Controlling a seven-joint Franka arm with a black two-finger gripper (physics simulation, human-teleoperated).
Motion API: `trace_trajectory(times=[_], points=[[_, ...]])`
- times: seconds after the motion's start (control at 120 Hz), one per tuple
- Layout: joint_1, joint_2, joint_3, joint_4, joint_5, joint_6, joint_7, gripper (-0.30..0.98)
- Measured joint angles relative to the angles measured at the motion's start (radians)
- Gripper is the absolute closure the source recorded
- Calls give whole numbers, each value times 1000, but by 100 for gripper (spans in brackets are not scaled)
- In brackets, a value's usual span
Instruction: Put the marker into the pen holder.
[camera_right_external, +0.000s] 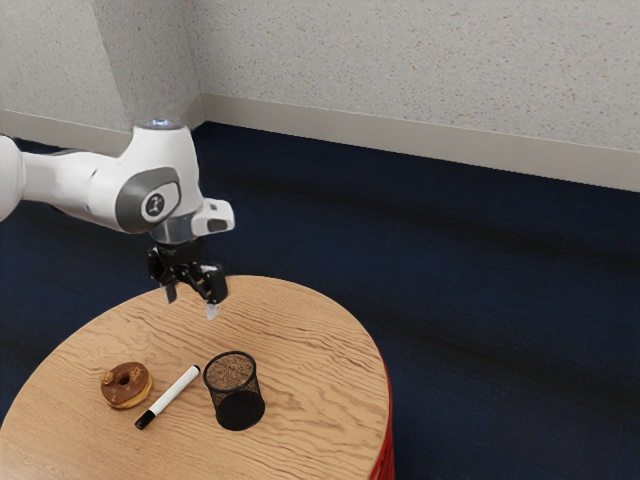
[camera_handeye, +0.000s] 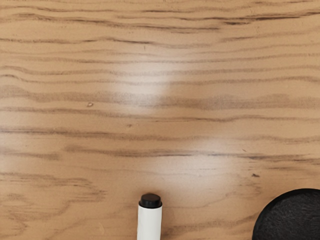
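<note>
A: A robot arm (camera_right_external: 90, 185) reaches in from the exterior view's left. What is its black gripper (camera_right_external: 191, 301) holding?

B: Nothing. Its two fingers stand spread, with clear air between them, above the far part of a round wooden table (camera_right_external: 300, 330).

A: And the marker (camera_right_external: 175, 393)?

B: Lying flat and slantwise on the wood, nearer the camera than the gripper, its black cap (camera_right_external: 145, 420) at the near left. The barrel is white; the small far end, at the right, is black, as the wrist view also shows.

A: Its neighbors?

B: An upright black mesh pen holder (camera_right_external: 235, 392) just beside it, to the exterior view's right, and a chocolate-glazed donut (camera_right_external: 126, 386) at left.
</note>
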Motion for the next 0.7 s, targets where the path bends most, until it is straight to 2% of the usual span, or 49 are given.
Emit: trace_trajectory(times=[0.167, 0.233, 0.333, 0.6, 0.7], points=[[56, -112, -1, -206, 17, 136, 86, 0], [39, -141, -10, -269, 24, 180, 115, 0], [1, -145, -14, -305, 29, 227, 153, 0], [6, -146, -7, -365, 32, 295, 208, 0], [5, -110, 0, -365, 31, 316, 217, 9]])
